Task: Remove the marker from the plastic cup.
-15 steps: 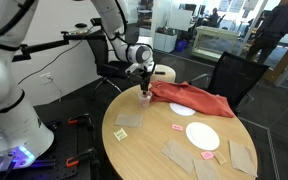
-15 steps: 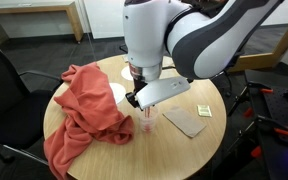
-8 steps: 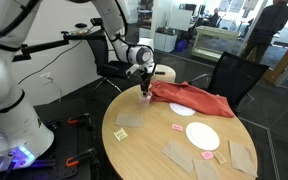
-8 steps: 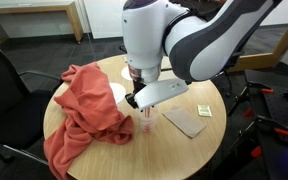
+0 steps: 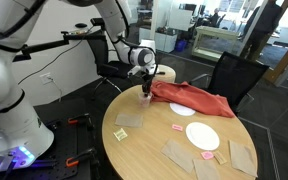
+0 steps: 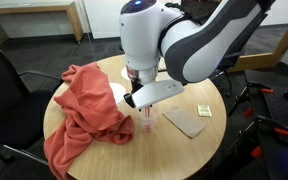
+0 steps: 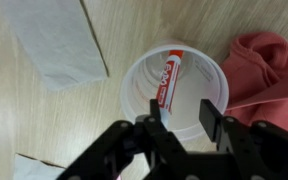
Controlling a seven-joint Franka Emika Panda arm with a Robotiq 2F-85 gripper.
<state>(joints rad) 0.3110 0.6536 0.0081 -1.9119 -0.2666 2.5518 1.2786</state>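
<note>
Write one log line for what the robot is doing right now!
stage: pre-grasp | pincer: open, over plastic cup | marker: inside cup, not gripped | red cloth: beside cup

The marker (image 7: 167,78) lies inside the cup (image 7: 134,90), which stands on the table (image 5: 149,147). In the wrist view the cloth (image 7: 259,65) is just beside the cup on its right and a sheet (image 7: 59,40) lies to its upper left. The gripper (image 7: 184,120) hangs directly above the cup, and in an exterior view the plate (image 5: 202,136) lies well apart from it, in front of the cloth.
</note>
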